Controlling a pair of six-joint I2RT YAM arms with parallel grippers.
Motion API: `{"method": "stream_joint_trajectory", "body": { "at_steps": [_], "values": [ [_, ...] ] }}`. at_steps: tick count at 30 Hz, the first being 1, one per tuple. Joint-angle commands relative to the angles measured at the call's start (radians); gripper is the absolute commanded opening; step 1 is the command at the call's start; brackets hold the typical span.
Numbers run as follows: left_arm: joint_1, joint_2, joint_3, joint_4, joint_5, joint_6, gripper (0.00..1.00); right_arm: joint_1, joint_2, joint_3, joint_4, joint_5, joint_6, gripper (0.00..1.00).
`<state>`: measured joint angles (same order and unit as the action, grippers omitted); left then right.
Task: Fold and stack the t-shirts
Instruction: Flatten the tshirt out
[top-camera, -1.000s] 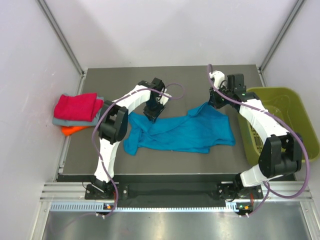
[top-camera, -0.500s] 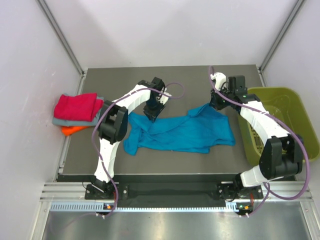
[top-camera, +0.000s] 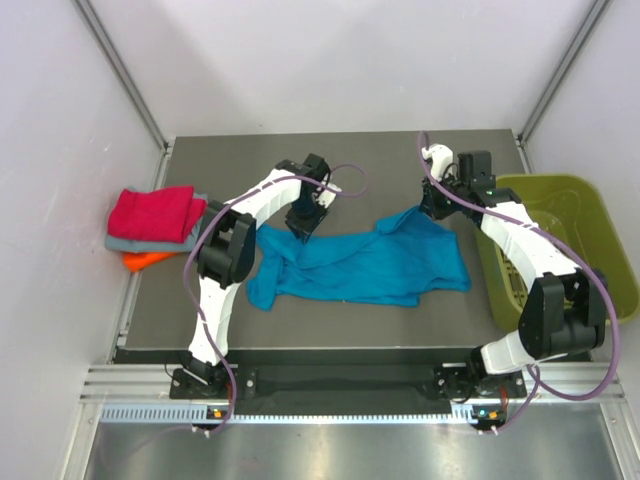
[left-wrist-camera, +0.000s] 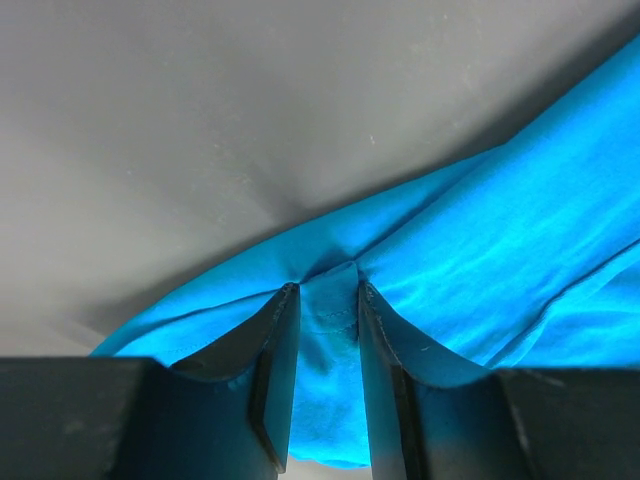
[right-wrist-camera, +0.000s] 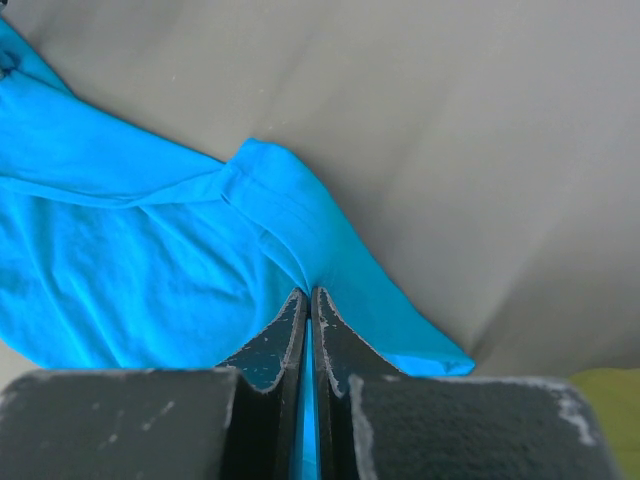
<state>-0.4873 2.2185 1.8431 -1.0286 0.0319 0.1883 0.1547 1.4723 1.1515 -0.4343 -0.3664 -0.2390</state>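
A crumpled teal-blue cloth t-shirt (top-camera: 360, 265) lies spread across the middle of the dark grey table (top-camera: 350, 155). At its far left edge the left gripper (left-wrist-camera: 325, 290) has a bunched fold between part-closed jaws. At the far right corner the right gripper (right-wrist-camera: 308, 292) is pinched tight on a thin edge of the cloth. Well to the left sits a stack (folded magenta-red shirt (top-camera: 152, 212) over a grey shirt (top-camera: 125, 243), an orange shirt (top-camera: 140, 260) lowest). An olive-green plastic bin (top-camera: 590, 220) stands beside the table's right edge, behind the right arm.
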Motion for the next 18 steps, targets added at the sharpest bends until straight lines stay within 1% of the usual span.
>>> {"method": "stream_joint_trajectory", "body": {
  "at_steps": [1, 2, 8, 10, 11, 13, 14, 15, 18],
  "values": [
    [-0.002, -0.062, 0.044, 0.009, -0.023, -0.013, 0.35, -0.006, -0.050, -0.003, 0.035, -0.005, 0.006, 0.00],
    [-0.002, -0.062, 0.053, 0.007, -0.056, -0.015, 0.35, -0.006, -0.050, -0.004, 0.037, -0.005, 0.006, 0.00],
    [0.004, -0.068, 0.067, 0.021, -0.090, -0.024, 0.33, -0.007, -0.050, -0.004, 0.039, -0.005, 0.007, 0.00],
    [0.009, -0.066, 0.070, 0.024, -0.093, -0.021, 0.30, -0.007, -0.049, -0.004, 0.040, -0.006, 0.007, 0.00],
    [0.010, -0.065, 0.071, 0.022, -0.096, -0.023, 0.22, -0.007, -0.049, -0.004, 0.040, -0.005, 0.007, 0.00],
    [0.010, -0.065, 0.070, 0.022, -0.099, -0.021, 0.12, -0.007, -0.049, -0.006, 0.040, -0.006, 0.007, 0.00],
    [0.012, -0.065, 0.070, 0.024, -0.096, -0.021, 0.03, -0.007, -0.049, -0.006, 0.040, -0.005, 0.007, 0.00],
    [0.012, -0.066, 0.070, 0.024, -0.098, -0.021, 0.00, -0.007, -0.049, -0.006, 0.042, -0.005, 0.007, 0.00],
    [0.015, -0.066, 0.073, 0.024, -0.098, -0.024, 0.00, -0.007, -0.050, -0.004, 0.040, -0.006, 0.007, 0.00]
  ]
}}
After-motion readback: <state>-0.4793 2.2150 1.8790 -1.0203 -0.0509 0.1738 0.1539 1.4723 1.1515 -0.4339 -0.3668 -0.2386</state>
